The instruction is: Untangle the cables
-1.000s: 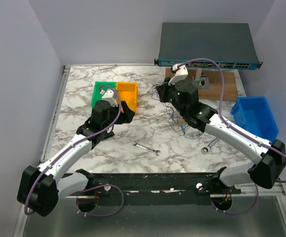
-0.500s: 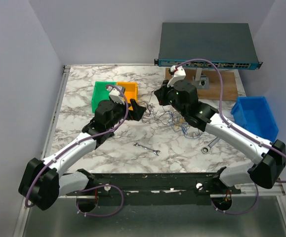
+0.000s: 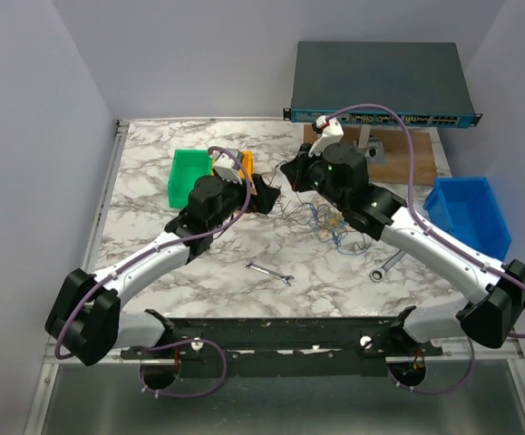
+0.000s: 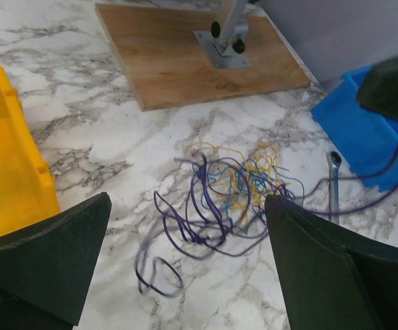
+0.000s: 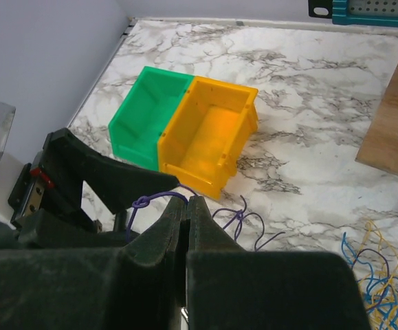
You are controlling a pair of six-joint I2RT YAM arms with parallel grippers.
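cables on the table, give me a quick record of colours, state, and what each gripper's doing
cables: one tangled pile, purple, blue and yellow strands
left gripper: open, fingers spread, pile in view between them
right gripper: shut on a purple strand running from the pile
nearby: wrench, wooden board, blue bin

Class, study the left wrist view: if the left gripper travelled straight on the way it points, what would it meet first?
Most likely the cables: their dark purple loops hang in the air dead ahead, framed between the open fingers of the left gripper. Depth is unclear.
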